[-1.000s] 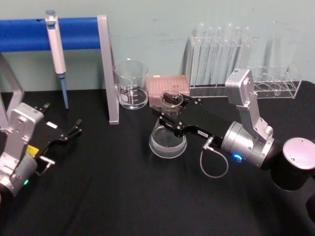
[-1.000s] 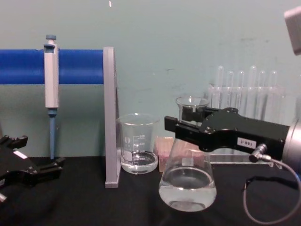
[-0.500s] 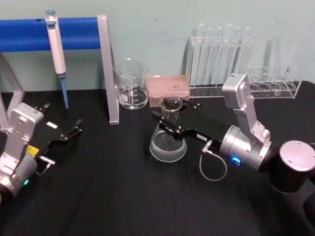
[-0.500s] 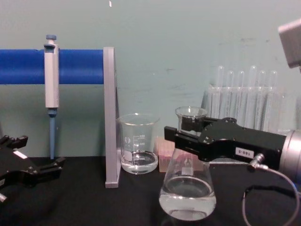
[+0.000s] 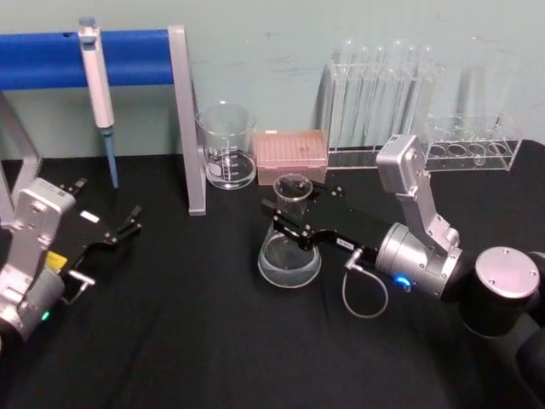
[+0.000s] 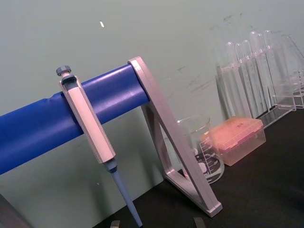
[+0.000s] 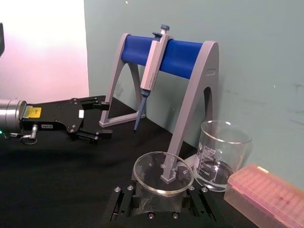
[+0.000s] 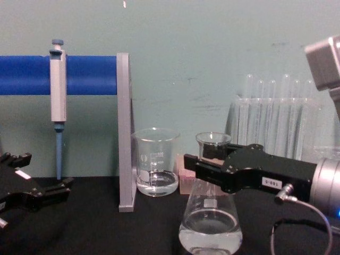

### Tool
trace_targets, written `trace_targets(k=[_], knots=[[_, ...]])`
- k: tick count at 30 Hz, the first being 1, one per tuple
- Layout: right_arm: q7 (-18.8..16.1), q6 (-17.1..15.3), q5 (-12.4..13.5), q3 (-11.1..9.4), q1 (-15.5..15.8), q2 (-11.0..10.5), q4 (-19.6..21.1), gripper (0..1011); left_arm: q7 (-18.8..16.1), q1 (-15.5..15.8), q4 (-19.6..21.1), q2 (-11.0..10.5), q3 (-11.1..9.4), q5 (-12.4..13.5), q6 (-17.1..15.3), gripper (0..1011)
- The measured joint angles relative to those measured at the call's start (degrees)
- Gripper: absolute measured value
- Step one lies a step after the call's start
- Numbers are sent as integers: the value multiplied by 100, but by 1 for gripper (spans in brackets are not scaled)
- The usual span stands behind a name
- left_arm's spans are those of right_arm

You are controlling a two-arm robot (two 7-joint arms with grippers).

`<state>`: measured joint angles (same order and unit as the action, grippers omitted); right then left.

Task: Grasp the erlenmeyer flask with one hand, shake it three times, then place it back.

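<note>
The erlenmeyer flask [image 5: 289, 247] is clear glass with a little clear liquid in its wide base. It stands upright at the middle of the black table [image 5: 187, 341], its base low on or just over the cloth; I cannot tell whether it touches. My right gripper [image 5: 294, 218], the hand with the white label and silver wrist, is shut on the flask's neck just under the rim. From the side, the flask [image 8: 210, 226] hangs below the right gripper [image 8: 208, 164]. The right wrist view looks down on the flask's rim [image 7: 163, 176]. My left gripper [image 5: 106, 204] rests open at the table's left.
A glass beaker [image 5: 226, 149] and a pink tip box [image 5: 292, 149] stand just behind the flask. A pipette [image 5: 96, 77] hangs on a blue stand [image 5: 128, 55] with a grey leg [image 5: 189, 128] at the back left. Test tube racks [image 5: 383, 94] line the back right.
My right gripper has brought the flask down and a little toward me, still gripping its neck. The left arm has not moved.
</note>
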<state>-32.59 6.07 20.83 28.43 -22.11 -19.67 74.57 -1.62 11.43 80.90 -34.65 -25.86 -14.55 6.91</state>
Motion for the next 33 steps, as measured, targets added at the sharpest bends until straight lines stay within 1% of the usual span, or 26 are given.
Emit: trace_targets(k=[16, 33], knots=[[-16, 26, -64, 47, -81, 111, -288, 458, 0, 0, 0, 0, 0, 0, 0, 1001], [1, -6, -131, 69, -107, 167, -404, 458, 0, 0, 0, 0, 0, 0, 0, 1001]])
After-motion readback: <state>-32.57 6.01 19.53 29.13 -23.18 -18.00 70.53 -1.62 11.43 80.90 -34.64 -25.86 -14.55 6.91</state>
